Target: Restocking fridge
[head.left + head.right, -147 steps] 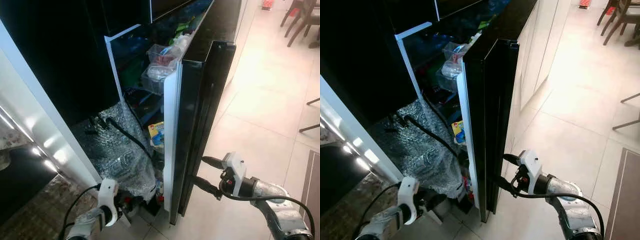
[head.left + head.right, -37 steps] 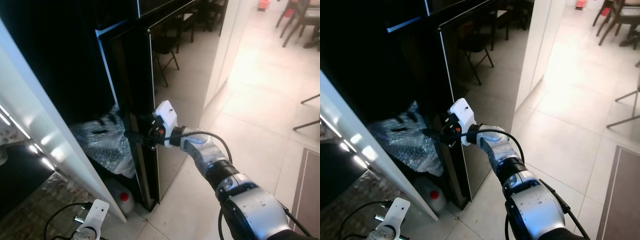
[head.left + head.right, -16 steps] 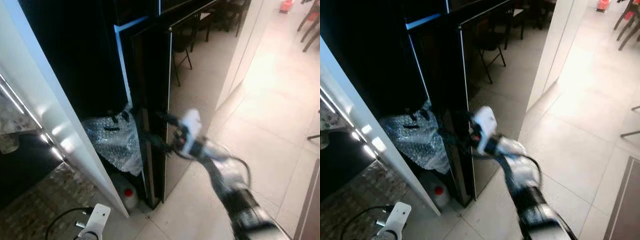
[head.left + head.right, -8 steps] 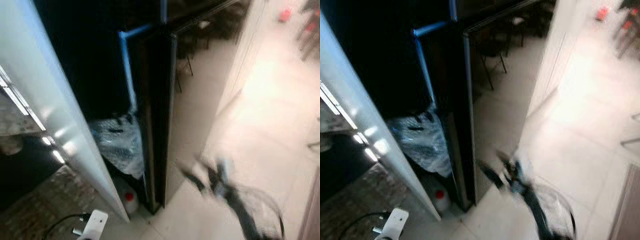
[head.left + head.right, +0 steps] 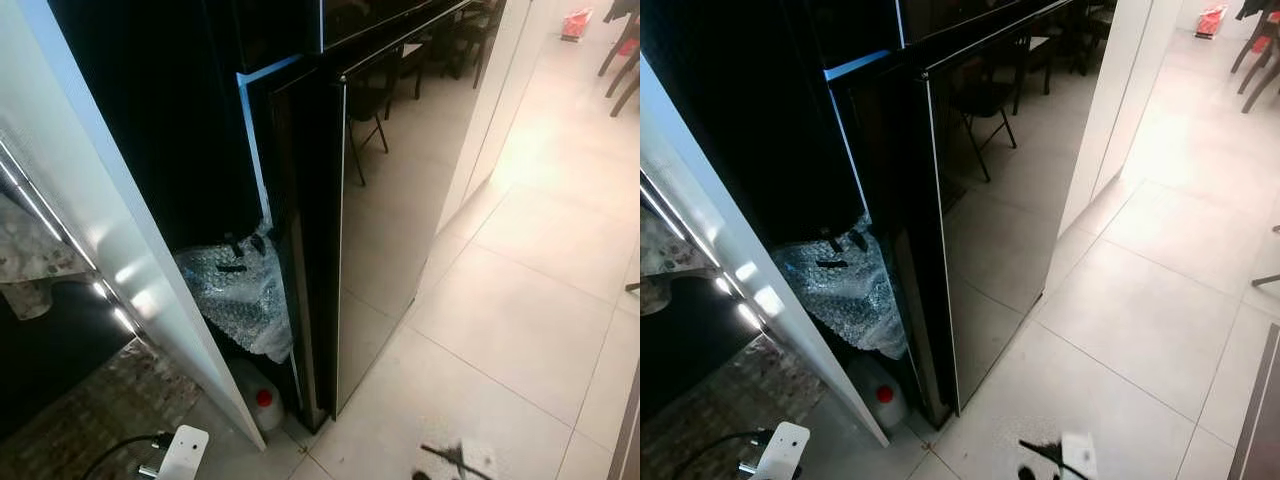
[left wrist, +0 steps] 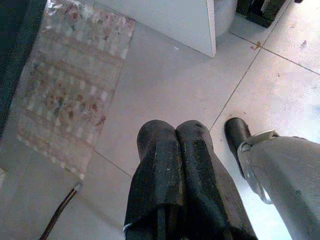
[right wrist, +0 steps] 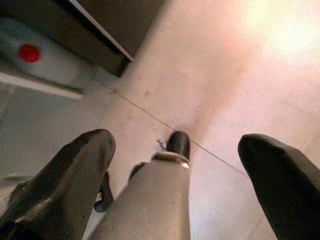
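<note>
We have dropped our right gripper (image 7: pixel 175 165) away from the fridge door (image 5: pixel 385 200), fingers wide apart and empty; left gripper (image 6: pixel 175 145) hangs pinched together, empty. The door now stands nearly closed, ahead of us, so restocking looks about finished

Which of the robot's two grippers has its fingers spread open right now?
The right gripper: its fingers stand wide apart above the floor tiles. The left gripper has its fingers pressed together.

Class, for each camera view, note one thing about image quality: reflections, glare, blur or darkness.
Left eye view: the glossy black fridge door mirrors chairs, and the right gripper is smeared. Right eye view: pale floor tiles glare. Left wrist view: sharp, evenly lit, left gripper crisp. Right wrist view: soft, washed out towards one corner.
</note>
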Tool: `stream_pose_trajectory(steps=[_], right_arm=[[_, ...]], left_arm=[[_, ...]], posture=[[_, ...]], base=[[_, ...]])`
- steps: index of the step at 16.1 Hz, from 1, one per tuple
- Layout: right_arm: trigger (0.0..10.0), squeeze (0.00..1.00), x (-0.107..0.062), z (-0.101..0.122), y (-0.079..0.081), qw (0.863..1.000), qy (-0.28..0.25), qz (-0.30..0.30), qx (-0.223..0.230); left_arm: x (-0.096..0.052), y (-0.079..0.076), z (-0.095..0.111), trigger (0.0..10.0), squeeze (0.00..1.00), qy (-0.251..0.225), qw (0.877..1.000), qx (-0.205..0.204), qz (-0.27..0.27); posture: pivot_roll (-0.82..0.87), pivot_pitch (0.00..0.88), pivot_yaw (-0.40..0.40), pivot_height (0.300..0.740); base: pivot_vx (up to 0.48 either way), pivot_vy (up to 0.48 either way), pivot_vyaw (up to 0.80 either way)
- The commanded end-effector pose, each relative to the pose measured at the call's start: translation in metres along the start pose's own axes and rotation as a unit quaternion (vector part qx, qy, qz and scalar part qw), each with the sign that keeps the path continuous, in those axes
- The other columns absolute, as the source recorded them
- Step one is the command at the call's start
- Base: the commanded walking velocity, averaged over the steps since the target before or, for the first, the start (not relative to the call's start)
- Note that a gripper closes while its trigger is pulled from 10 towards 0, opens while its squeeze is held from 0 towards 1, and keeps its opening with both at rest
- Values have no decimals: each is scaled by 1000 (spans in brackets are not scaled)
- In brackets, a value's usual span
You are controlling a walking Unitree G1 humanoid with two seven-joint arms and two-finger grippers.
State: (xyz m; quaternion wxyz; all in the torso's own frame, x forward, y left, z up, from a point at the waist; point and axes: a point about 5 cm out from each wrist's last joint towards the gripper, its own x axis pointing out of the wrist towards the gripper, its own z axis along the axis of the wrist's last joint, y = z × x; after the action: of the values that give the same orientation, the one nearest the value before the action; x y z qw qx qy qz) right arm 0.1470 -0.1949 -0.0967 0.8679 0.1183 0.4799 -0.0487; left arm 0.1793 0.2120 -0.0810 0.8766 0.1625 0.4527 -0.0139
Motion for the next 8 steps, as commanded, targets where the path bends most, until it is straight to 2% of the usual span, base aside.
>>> stream_pose_trajectory(steps=[1,5,8], right_arm=[[10000,0,2,4,5,1000,-13,-10,12],[10000,0,4,10,9,999,-17,-30,17],[10000,0,5,13,10,999,-19,-35,8]], left_arm=[[-1,1,-7,10000,0,17,1000,-5,-1],[-1,0,-7,10000,0,19,1000,-4,-4],[-1,-2,-8,10000,0,22,1000,-3,-7]], posture=[[-26,0,41,740],[-27,9,39,740],[-31,18,39,740]], base=[[0,0,0],[0,-253,0],[0,-261,-733]])
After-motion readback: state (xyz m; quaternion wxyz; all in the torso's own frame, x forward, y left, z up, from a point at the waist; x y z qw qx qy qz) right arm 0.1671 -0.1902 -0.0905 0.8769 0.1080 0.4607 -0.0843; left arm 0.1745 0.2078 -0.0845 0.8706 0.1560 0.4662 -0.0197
